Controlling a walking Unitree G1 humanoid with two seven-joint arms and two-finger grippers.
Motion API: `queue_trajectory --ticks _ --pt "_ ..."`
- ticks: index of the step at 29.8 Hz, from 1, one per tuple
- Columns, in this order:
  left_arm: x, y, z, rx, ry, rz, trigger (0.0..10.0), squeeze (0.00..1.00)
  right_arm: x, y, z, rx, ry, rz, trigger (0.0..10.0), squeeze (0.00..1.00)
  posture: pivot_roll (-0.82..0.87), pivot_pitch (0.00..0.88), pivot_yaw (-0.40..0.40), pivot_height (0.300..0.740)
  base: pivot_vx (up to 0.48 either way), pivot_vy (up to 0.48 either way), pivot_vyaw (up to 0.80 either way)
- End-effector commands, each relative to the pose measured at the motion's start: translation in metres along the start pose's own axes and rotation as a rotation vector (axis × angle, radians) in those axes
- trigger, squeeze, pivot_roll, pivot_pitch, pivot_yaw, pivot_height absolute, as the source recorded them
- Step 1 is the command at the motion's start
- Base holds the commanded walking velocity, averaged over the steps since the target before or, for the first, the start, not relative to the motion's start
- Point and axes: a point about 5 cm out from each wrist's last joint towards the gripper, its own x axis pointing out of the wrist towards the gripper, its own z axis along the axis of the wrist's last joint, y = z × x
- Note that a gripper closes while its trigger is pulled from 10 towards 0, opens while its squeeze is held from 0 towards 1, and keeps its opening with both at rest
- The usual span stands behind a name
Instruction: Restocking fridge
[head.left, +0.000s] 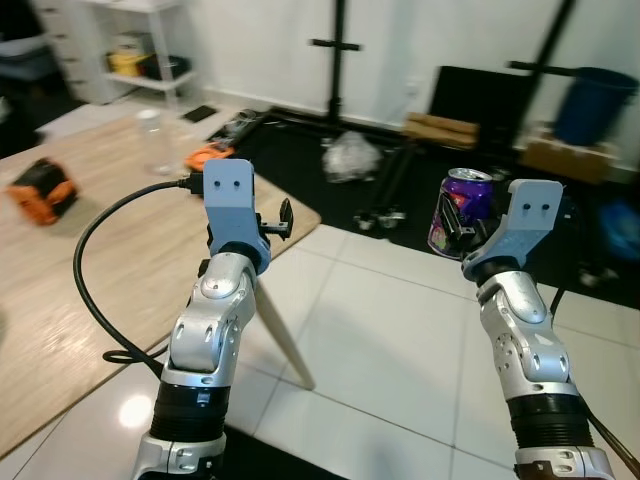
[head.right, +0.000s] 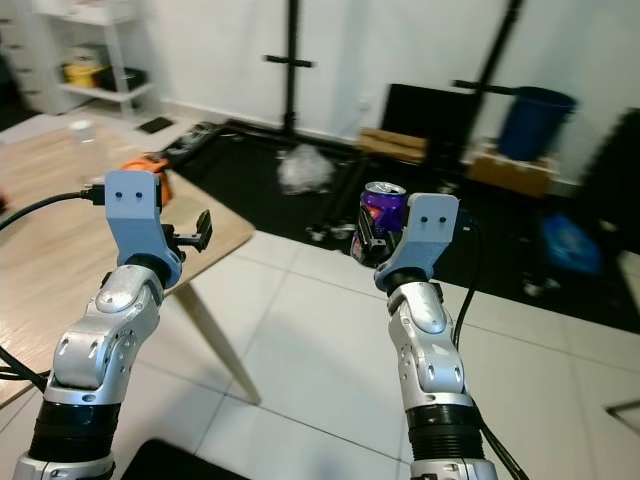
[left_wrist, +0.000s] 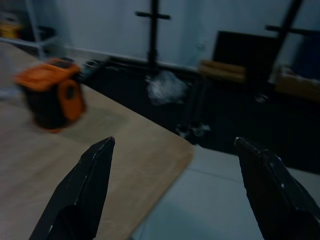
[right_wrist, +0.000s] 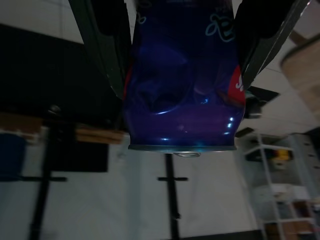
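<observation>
A purple drink can (head.left: 463, 208) is held upright in the air on the right, and my right gripper (head.left: 462, 222) is shut on its sides. In the right wrist view the dented can (right_wrist: 184, 85) sits between the two black fingers (right_wrist: 102, 45). My left gripper (left_wrist: 180, 185) is raised over the corner of the wooden table (head.left: 90, 270), with its fingers (left_wrist: 85, 185) wide open and nothing between them.
An orange and black tool (head.left: 42, 189) and a clear bottle (head.left: 152, 140) rest on the table. A second orange tool (left_wrist: 52, 95) sits near the table's far corner. Stands, boxes (head.left: 440, 130) and a blue bin (head.left: 592, 103) crowd the dark floor mat ahead.
</observation>
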Motion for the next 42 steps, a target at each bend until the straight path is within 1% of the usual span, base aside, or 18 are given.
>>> queue_trajectory --ticks 1,24,32,34,37,40,41,42 --pt "-0.001 -0.002 -0.006 0.004 0.019 -0.006 10.0 0.0 -0.004 -0.004 -0.009 -0.006 0.032 -0.017 10.0 0.0 -0.01 0.102 -0.036 0.74 0.0 0.0 -0.77" --pt "-0.001 -0.004 -0.009 0.01 0.02 -0.018 10.0 0.0 -0.004 -0.005 -0.013 -0.018 0.046 -0.015 10.0 0.0 -0.01 0.09 -0.037 0.74 0.0 0.0 -0.77" --pt "-0.002 -0.002 -0.01 0.011 0.013 -0.018 10.0 0.0 -0.006 -0.006 -0.019 -0.024 0.06 -0.018 10.0 0.0 -0.01 0.094 -0.036 0.74 0.0 0.0 -0.77" --pt "-0.004 -0.001 -0.01 0.009 -0.026 -0.021 10.0 0.0 -0.009 -0.008 -0.023 -0.036 0.063 -0.018 10.0 0.0 -0.01 0.095 -0.035 0.74 0.0 0.0 -0.77" --pt "-0.01 0.001 -0.015 0.052 -0.064 -0.025 10.0 0.0 -0.015 -0.01 -0.028 -0.099 0.052 -0.005 10.0 0.0 -0.01 0.098 -0.032 0.74 0.0 0.0 -0.77" --pt "-0.021 0.004 -0.038 0.139 -0.056 -0.033 10.0 0.0 -0.025 -0.012 -0.037 -0.216 0.048 0.011 10.0 0.0 -0.01 0.101 -0.03 0.74 0.0 0.0 -0.76" --pt "-0.021 0.004 -0.038 0.139 -0.056 -0.033 10.0 0.0 -0.025 -0.012 -0.037 -0.216 0.048 0.011 10.0 0.0 -0.01 0.101 -0.03 0.74 0.0 0.0 -0.76" --pt "-0.025 0.006 -0.047 0.165 -0.04 -0.032 10.0 0.0 -0.028 -0.013 -0.041 -0.245 0.056 0.017 10.0 0.0 -0.01 0.101 -0.03 0.74 0.0 0.0 -0.76"
